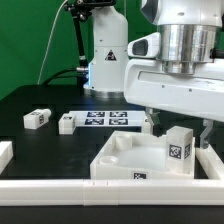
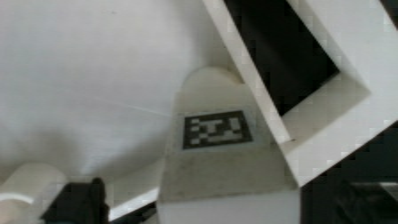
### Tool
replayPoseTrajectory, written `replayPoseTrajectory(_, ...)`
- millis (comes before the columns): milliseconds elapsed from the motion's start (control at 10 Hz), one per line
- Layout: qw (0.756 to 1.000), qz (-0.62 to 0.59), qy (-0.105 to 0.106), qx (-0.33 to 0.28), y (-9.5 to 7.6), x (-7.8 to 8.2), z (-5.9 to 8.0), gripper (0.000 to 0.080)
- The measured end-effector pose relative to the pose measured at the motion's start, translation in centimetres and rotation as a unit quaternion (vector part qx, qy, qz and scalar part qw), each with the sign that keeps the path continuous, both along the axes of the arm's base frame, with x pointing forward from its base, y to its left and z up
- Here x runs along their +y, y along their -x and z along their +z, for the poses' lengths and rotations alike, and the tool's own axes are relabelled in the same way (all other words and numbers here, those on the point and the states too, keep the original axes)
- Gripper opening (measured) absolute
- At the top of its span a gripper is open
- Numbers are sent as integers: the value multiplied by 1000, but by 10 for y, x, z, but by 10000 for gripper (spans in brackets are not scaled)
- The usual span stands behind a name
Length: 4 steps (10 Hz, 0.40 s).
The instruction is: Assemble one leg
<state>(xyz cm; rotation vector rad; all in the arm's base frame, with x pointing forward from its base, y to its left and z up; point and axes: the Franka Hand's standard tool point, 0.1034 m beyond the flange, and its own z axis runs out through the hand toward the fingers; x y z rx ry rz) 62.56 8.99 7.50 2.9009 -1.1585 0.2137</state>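
exterior view: we count three legs. one leg [image 1: 179,147] stands upright on the large white panel [image 1: 125,160], near the panel's corner toward the exterior view's right, its tag facing the camera. two more legs lie loose on the black table [image 1: 40,100]: a second leg [image 1: 37,118] toward the exterior view's left and a third leg [image 1: 67,123] just beside the marker board [image 1: 108,119], at that board's left end in this view. we count one marker board, carrying several tags, and one panel, which has a single tag on its front edge. a white rail [image 1: 60,186] borders the table's near edge.

the gripper [image 1: 176,122] hangs directly above the upright leg. one dark finger [image 1: 152,119] shows beside the leg on the exterior view's left and another [image 1: 204,127] on its right; we cannot tell whether they touch the leg, but the jaws stand wide open.

wrist view: we see one leg [image 2: 221,150], tag uppermost, seen from close above against the white panel [image 2: 89,80]. one dark fingertip [image 2: 79,196] shows at the frame's edge. the leg is not clamped.
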Motion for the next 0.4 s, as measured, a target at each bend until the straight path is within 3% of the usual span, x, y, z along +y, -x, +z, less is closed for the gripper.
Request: replayPoseTrajectory(400,1000,0,0,0,0,0,0,649)
